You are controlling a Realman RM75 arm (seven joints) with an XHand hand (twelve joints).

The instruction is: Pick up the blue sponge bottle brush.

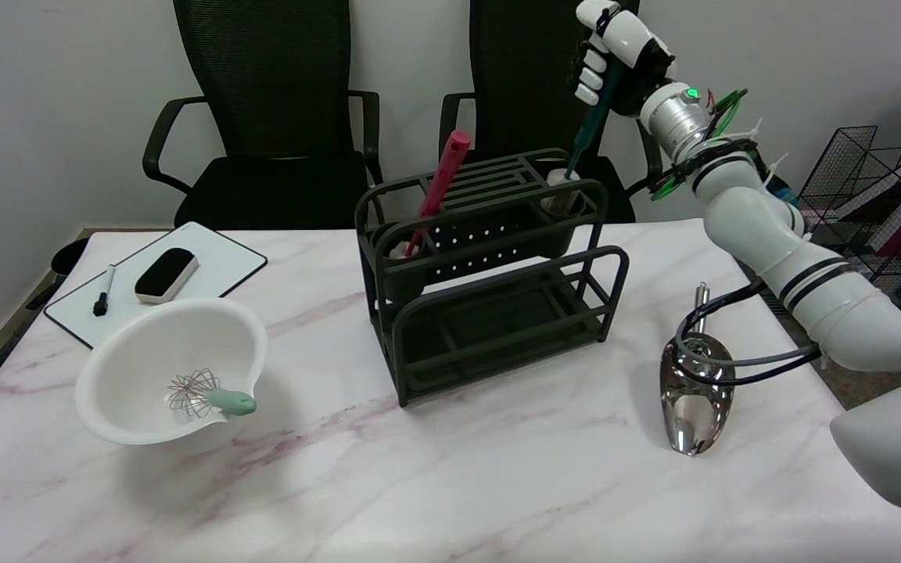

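Right hand point(611, 51) grips the blue sponge bottle brush point(593, 125) by its handle, above the rack.
Below the fingers point(591, 74): marble-patterned table point(450, 485), black slatted rack point(489, 266) still holding the brush's pale sponge tip, red brush point(441, 184) leftward, shiny metal scoop point(697, 391).

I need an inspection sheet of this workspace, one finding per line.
Surface: white marble-pattern table.
Job's things: blue sponge bottle brush, handle gripped, sponge end at the right cup of the black rack.
Clutter: pink brush in the rack's left cup; white bowl holding a whisk; metal scoop; whiteboard with eraser and marker.
Hands: right hand holds the brush handle.
Cables: black and grey loops over the scoop.
Surroundings: two black chairs, wire basket.
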